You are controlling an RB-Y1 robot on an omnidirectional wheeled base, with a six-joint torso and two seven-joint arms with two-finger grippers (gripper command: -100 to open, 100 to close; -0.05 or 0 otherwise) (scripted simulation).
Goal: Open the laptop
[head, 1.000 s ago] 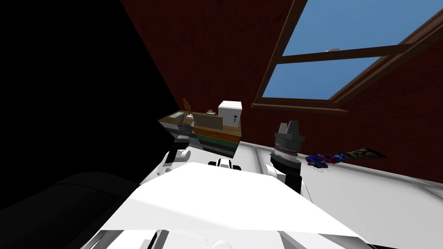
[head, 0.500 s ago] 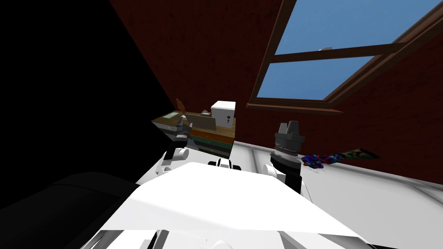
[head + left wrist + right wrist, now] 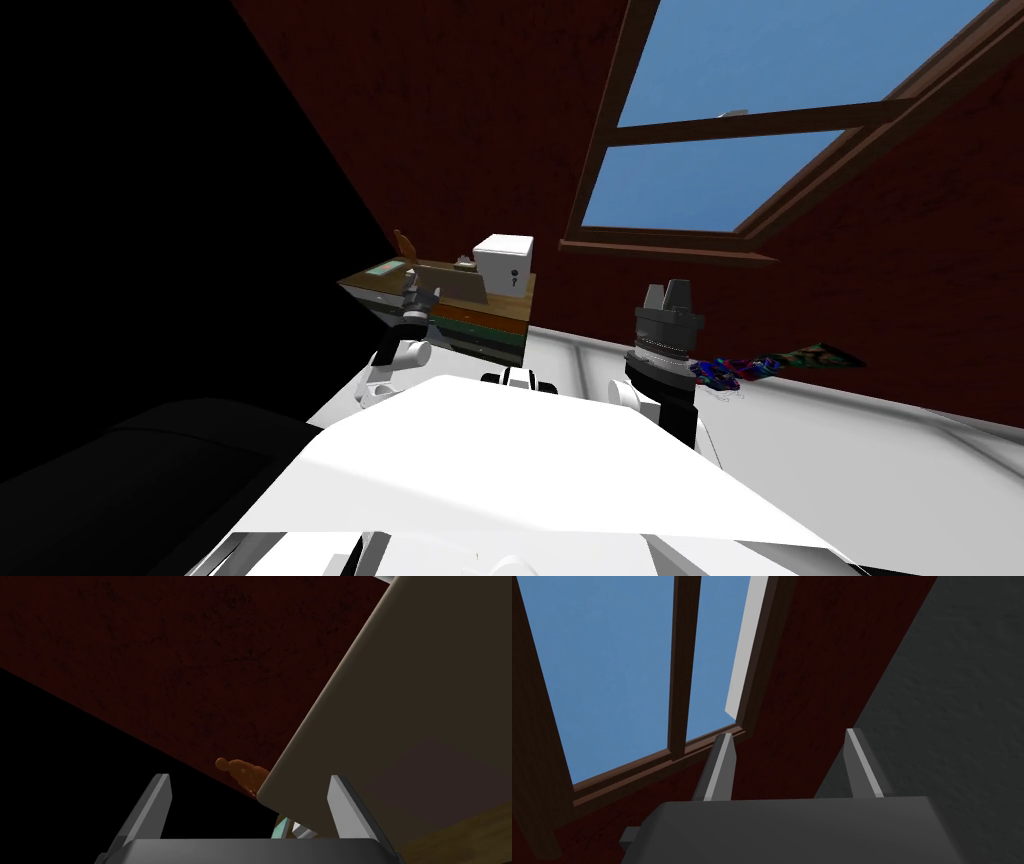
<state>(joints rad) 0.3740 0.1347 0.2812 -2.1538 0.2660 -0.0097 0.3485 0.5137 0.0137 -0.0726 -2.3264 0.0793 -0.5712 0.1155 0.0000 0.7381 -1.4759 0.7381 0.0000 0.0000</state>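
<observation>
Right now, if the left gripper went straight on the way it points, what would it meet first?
Most likely the near corner of the flat, grey-brown laptop lid, which juts between the fingers of the open left gripper; distance unclear.

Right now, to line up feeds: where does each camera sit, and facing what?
Head view: on the head, looking down-forward at the desk and laptop; both arms show.
Left wrist view: on the left wrist, facing the laptop past the open left claw.
Right wrist view: on the right wrist; open right claw shows.
Head and left wrist views share the laptop.
</observation>
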